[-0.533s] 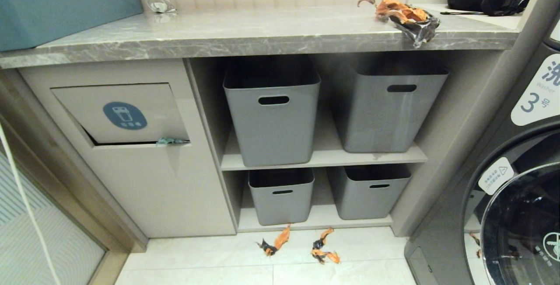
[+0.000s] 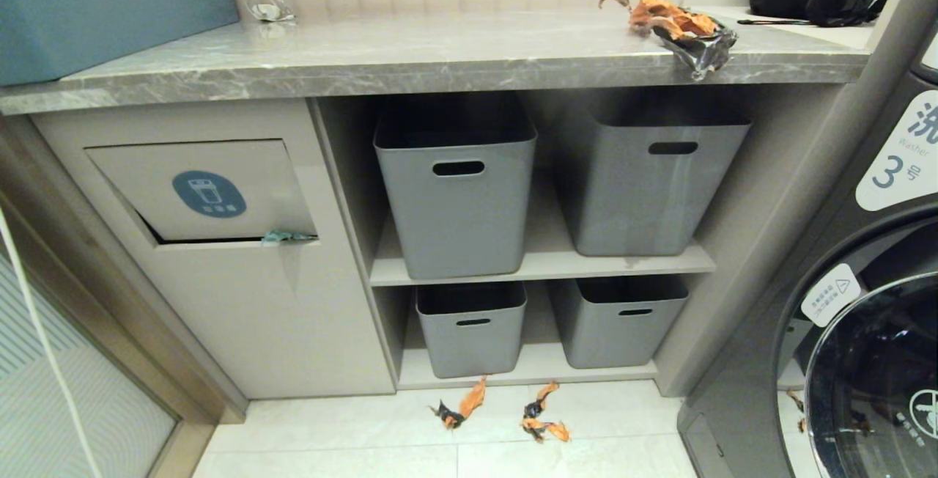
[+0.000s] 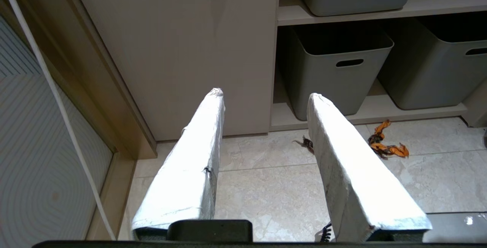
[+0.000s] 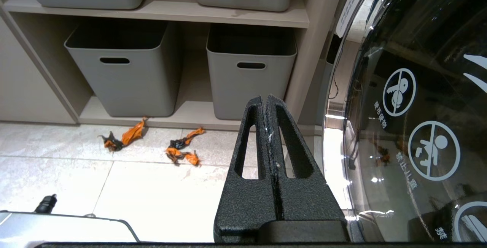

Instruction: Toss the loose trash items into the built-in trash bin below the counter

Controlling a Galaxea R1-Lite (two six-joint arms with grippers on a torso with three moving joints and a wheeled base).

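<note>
Crumpled orange papers with dark shiny wrapper (image 2: 681,29) at right desk (image 2: 410,53) edge, shreds (image 2: 502,410) on floor; light, soft, crinkly, best pinched at bunched middle. Left gripper (image 3: 266,95) empty, fingers apart; right gripper (image 4: 265,99) closed, empty

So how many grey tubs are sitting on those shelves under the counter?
4. Two larger ones on the upper shelf, left and right; two smaller on the lower shelf, left and right. None looks hidden.
</note>
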